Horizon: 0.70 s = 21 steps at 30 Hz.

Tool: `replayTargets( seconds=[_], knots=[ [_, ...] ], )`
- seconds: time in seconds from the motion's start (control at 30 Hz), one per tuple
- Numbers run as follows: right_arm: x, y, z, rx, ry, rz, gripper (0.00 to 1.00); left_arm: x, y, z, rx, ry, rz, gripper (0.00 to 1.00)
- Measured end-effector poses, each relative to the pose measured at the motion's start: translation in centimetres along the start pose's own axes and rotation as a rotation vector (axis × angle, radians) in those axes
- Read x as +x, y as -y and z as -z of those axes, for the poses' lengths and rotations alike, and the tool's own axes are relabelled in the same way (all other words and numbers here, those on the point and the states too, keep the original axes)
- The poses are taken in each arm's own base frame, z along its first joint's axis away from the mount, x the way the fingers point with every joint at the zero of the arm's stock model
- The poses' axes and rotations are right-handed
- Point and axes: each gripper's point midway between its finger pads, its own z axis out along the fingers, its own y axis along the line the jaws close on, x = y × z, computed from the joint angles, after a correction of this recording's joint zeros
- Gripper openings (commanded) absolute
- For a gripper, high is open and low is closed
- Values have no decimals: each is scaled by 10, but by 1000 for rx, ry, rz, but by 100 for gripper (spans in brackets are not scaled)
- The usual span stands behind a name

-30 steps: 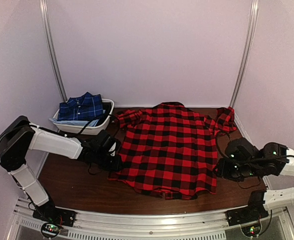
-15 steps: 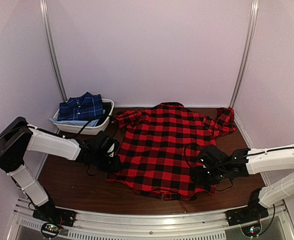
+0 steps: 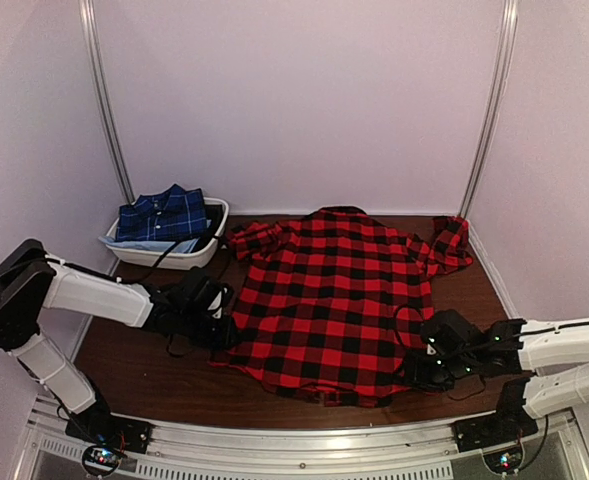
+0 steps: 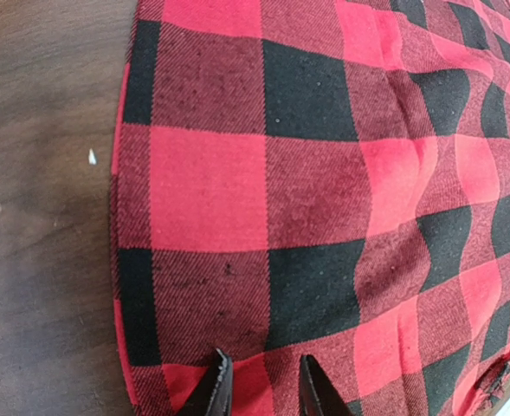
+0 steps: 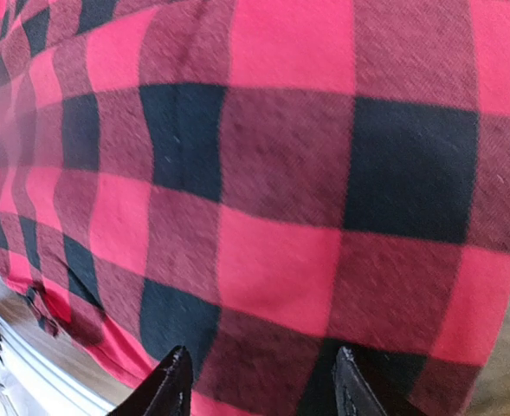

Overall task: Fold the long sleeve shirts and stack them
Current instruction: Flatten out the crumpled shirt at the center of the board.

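My left gripper (image 4: pixel 261 392) has its fingertips (image 4: pixel 216 388) a little way apart, with only a narrow strip of red cloth between them. They stand open over the red-and-black checked shirt (image 3: pixel 334 300) at its left edge, towards the near corner. In the left wrist view the hem runs just left of the fingers, with bare brown table (image 4: pixel 38 217) beyond it. From above, that arm reaches in low from the left side and the gripper sits right at the cloth's edge. My right gripper (image 5: pixel 261 386) has its fingers (image 5: pixel 172 386) well apart, and flat, unbunched checks fill the gap between them. It holds nothing, and I cannot tell whether the tips touch the cloth or hang just over it. In the top view it sits at the shirt's near right corner, the arm coming in low from the right. The shirt itself lies spread out across the middle of the table. Its collar is at the far side, its hem is near me, and both sleeves are crumpled up at the far left and far right corners. Well off to the far left, a white tub (image 3: pixel 164 258) stands on the table with the navy plaid shirt (image 3: pixel 162 213) folded inside it, clear of the red one.
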Motion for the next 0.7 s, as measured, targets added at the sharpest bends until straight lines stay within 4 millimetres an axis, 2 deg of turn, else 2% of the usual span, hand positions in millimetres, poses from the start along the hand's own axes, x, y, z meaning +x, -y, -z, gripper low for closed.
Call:
replayTargets(
  seconds=[0.23, 0.37, 0.43, 0.53, 0.6, 0.7],
  knots=[
    [12, 23, 23, 52, -35, -27, 62, 8, -1, 6, 13, -23, 1, 37],
    [2, 21, 35, 76, -10, -25, 63, 16, -4, 14, 0, -55, 1, 41],
    [-13, 8, 42, 85, 26, -5, 63, 20, -6, 18, -15, -77, -1, 42],
    [-40, -23, 45, 62, 77, 43, 57, 22, -8, 23, -47, -116, -7, 43],
    [-52, -44, 38, 34, 95, 77, 54, 14, -3, 28, -52, -116, -15, 43],
    [-57, -65, 19, 7, 77, 119, 51, -6, 11, 35, -35, -80, -29, 43]
  ],
)
